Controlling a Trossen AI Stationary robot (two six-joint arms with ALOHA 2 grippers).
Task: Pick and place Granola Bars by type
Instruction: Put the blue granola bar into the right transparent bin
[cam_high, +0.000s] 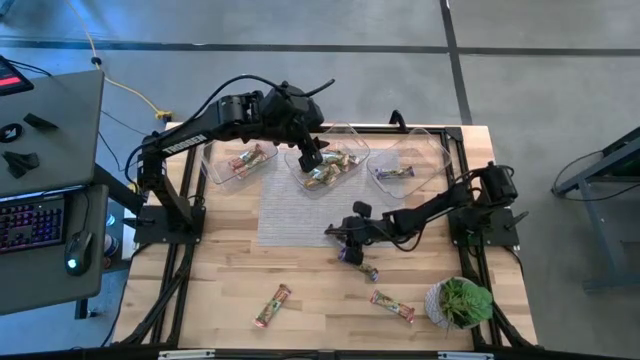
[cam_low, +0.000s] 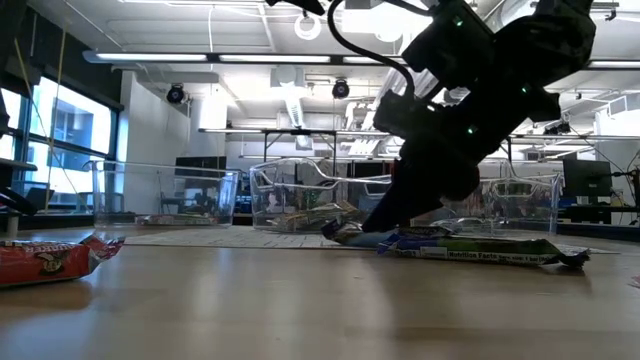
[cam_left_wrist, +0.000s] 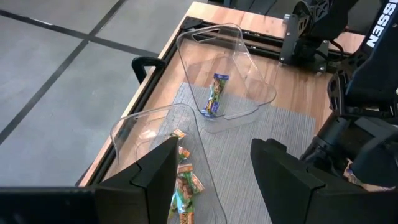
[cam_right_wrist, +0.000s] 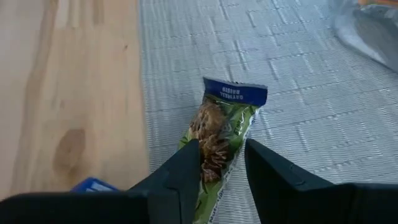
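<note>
Green bar (cam_right_wrist: 219, 138) lying between right fingers (cam_right_wrist: 186, 168) over mat edge; left fingers (cam_left_wrist: 163, 168) apart.

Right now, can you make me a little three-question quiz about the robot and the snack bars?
1. True or false: the right end effector is shut on a green bar.
2. How many clear tubs stand along the table's far edge?
3. Over which tub does the left end effector hang: A left tub, B middle tub, C right tub?

Key: 1 false; 2 three; 3 B.
</note>
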